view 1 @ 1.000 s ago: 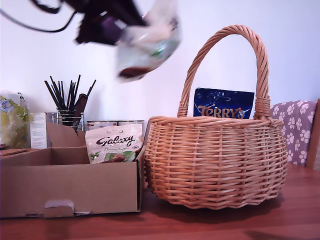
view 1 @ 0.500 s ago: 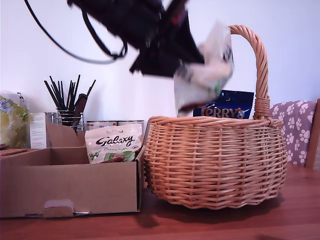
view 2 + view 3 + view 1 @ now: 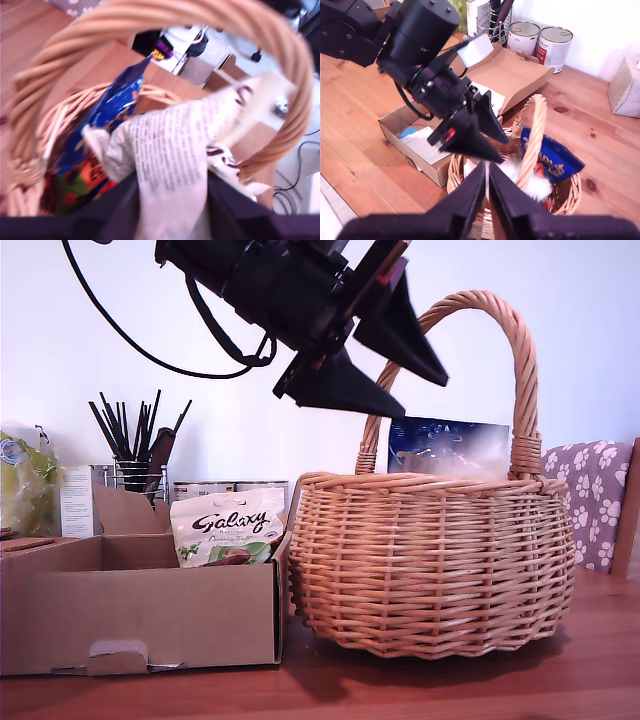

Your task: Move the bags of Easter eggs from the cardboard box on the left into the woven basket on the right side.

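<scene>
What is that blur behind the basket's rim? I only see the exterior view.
Observer: The first wrist view shows a white bag with printed text, just below my first gripper, beside the blue bag.
Operator: Where's the other gripper?
Observer: The second wrist view shows my second gripper high above the woven basket, jaws together, empty.
Operator: What's in the box?
Observer: From above, the cardboard box holds a white pouch and a blue scrap that I cannot name.

"Galaxy" in dark script (smaller print beneath unreadable) on the white pouch [image 3: 229, 527].
</scene>
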Controlling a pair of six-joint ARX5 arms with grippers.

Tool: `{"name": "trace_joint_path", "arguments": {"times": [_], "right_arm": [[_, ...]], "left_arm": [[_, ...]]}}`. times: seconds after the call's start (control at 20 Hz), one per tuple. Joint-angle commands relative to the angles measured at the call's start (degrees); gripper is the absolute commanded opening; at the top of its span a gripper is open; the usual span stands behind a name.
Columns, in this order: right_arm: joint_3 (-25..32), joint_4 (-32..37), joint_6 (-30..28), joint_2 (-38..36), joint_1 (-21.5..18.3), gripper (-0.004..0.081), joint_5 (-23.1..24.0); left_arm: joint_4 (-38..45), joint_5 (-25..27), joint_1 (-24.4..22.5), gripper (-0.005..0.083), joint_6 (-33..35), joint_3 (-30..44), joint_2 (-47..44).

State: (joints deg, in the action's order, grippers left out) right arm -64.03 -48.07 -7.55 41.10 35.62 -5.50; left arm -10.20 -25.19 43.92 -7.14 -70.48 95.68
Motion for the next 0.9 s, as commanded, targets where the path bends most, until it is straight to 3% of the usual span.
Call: {"name": "trace_joint_path", "arguments": {"times": [0.0, 0.2, 0.4, 0.5, 0.55, 0.7, 0.8, 0.85], "right_arm": [[-0.20, 0.24, 0.24, -0.20, -0.11, -0.0013, -0.37], [-0.20, 0.17, 0.24, -0.20, -0.11, -0.0013, -0.52], [-0.20, -0.37, 0.24, -0.20, -0.11, -0.0013, -0.52], [-0.20, -0.59, 0.22, -0.20, -0.11, -0.0013, -0.52], [-0.20, -0.66, 0.22, -0.20, -0.11, -0.0013, -0.52], [-0.20, -0.63, 0.22, -0.20, -0.11, -0.0013, -0.52], [-0.20, -0.63, 0.22, -0.20, -0.11, -0.0013, -0.52], [-0.20, -0.63, 0.22, -0.20, -0.11, -0.0013, -0.52]], "left_arm": [[0.09, 1.18, 0.35, 0.0783, 0.09, 0.37, -0.61], [-2.60, 2.01, -0.48, 0.0782, 2.82, -1.11, -1.18], [-13.11, 3.69, -3.82, 0.0759, 10.08, -4.04, -3.69], [-17.49, 5.62, -6.29, 0.0632, 15.02, -4.11, -5.73], [-19.43, 6.78, -7.72, 0.0516, 18.40, -4.13, -6.58], [-21.33, 9.46, -13.27, -0.0042, 30.16, -4.13, -7.26], [-18.18, 9.01, -17.20, 0.0013, 34.88, -4.11, -6.19], [-16.50, 8.76, -19.10, 0.0082, 37.18, -4.11, -5.81]]}}
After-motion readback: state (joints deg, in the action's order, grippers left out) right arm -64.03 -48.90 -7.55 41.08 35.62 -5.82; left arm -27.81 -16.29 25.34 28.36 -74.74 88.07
